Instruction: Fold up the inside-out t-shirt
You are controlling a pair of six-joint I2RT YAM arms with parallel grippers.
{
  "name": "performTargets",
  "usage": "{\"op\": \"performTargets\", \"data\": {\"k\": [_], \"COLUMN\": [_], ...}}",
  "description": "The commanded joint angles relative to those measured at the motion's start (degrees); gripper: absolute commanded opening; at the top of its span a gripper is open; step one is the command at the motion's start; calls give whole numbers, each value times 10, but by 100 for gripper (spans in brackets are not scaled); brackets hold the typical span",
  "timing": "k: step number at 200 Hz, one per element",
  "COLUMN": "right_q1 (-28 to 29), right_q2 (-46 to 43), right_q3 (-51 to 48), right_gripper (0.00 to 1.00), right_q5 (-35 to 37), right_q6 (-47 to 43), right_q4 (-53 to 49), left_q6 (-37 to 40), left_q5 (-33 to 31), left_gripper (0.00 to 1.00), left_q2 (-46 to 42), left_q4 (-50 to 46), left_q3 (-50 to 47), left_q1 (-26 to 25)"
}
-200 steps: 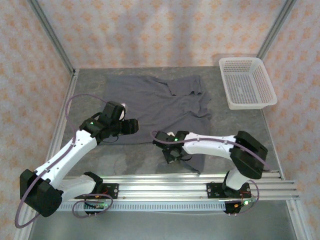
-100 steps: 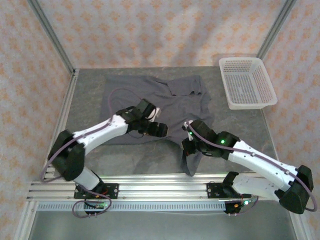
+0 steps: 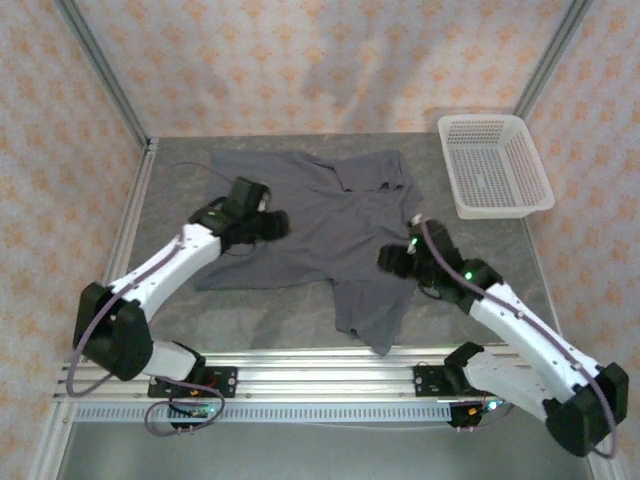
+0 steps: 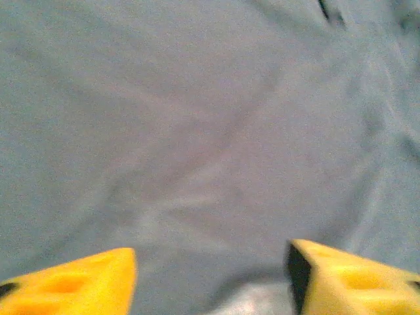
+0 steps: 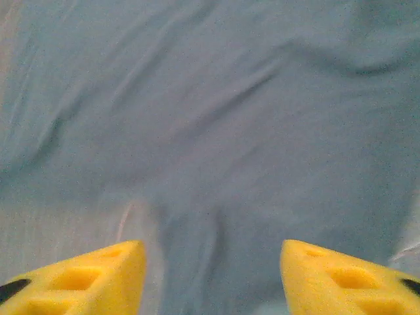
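The inside-out t-shirt (image 3: 330,215) lies spread on the grey table, dark slate-grey. One part of it (image 3: 370,315) trails toward the front rail. My left gripper (image 3: 272,225) hovers over the shirt's left half with its jaws open. Its yellow fingertips (image 4: 79,282) stand wide apart above wrinkled cloth (image 4: 210,131), holding nothing. My right gripper (image 3: 392,260) is over the shirt's right side, just below the sleeve, also open. Bare cloth (image 5: 216,131) lies between its yellow fingertips (image 5: 341,275), and a strip of table shows at the left.
A white mesh basket (image 3: 500,210) stands at the back right, clear of the shirt. Metal frame posts rise at the back corners, and the aluminium rail (image 3: 330,375) runs along the near edge. Bare table (image 3: 260,315) lies in front of the shirt's left half.
Both arms have swung away from the front. The left gripper went right, then back up-left over the shirt. The right gripper moved from the shirt's front part up to its right side.
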Motion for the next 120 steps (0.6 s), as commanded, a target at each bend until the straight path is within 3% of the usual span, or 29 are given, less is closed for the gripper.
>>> {"op": "performTargets", "data": {"k": [1,3,13,64,120], "right_q1": [-68,-72,-97,-152,-218], "right_q2": [122,137,193,397,466], "right_q3": [4,6,16,74,135], "right_gripper": [20,15,0,0,0], "right_q5": [126,129,113,62,85], "right_q6": [72,75,79,125,148], "right_q4": [39,44,74,149,95], "left_q6": [-19,-19,-18,-77,-104], "left_q5": [-61,-61,-58,-43,-56], "left_gripper": [5,0,0,0,0], "left_q2": [26,30,58,223,336], "left_q4": [-43,-45,-52,-40,-59], "left_q3": [-16,-13,5,80,139], "left_q1": [76,81,99,152,184]}}
